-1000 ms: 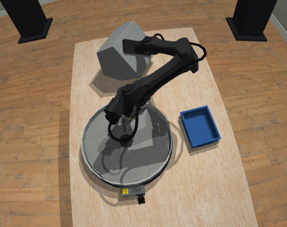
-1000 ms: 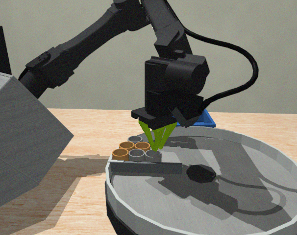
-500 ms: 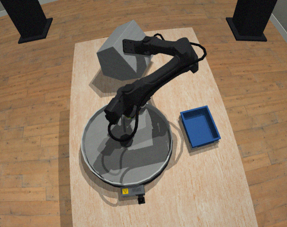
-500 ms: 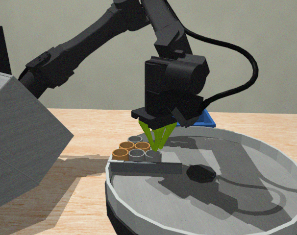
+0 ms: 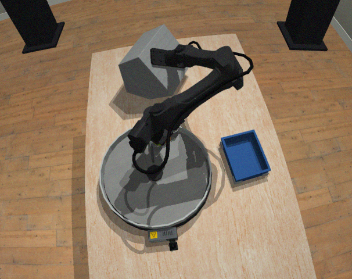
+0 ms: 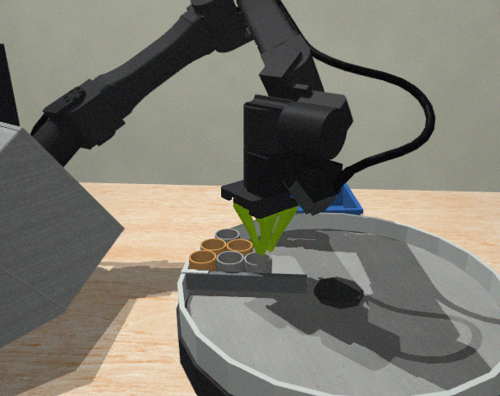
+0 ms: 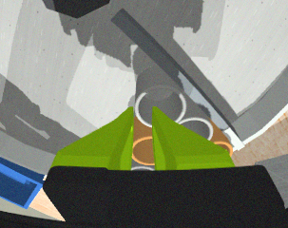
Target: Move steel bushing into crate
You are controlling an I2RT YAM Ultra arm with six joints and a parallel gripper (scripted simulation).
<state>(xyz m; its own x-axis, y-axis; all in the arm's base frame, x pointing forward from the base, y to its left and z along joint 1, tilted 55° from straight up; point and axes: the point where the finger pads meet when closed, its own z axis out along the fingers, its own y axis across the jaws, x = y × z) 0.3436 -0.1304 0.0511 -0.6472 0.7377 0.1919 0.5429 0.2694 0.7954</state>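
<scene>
A grey turntable (image 5: 155, 180) holds a cluster of bushings at its far rim, several grey steel and three brass (image 6: 213, 245), behind a low grey bar (image 6: 246, 282). My gripper (image 6: 261, 250) points straight down with its green fingers narrowly apart. The tips stand at the rim of the nearest steel bushing (image 6: 257, 261), which sits on the turntable. In the wrist view the fingers straddle the near edge of that bushing (image 7: 159, 104), and nothing is held between them. The blue crate (image 5: 245, 155) stands empty to the right of the turntable. In the top view the arm hides the bushings.
A large grey block (image 5: 152, 63) stands behind the turntable by the arm's base. A dark hub (image 6: 338, 292) sits at the turntable's centre. A small control box (image 5: 162, 235) is at the turntable's front edge. Two dark pillars stand on the floor beyond.
</scene>
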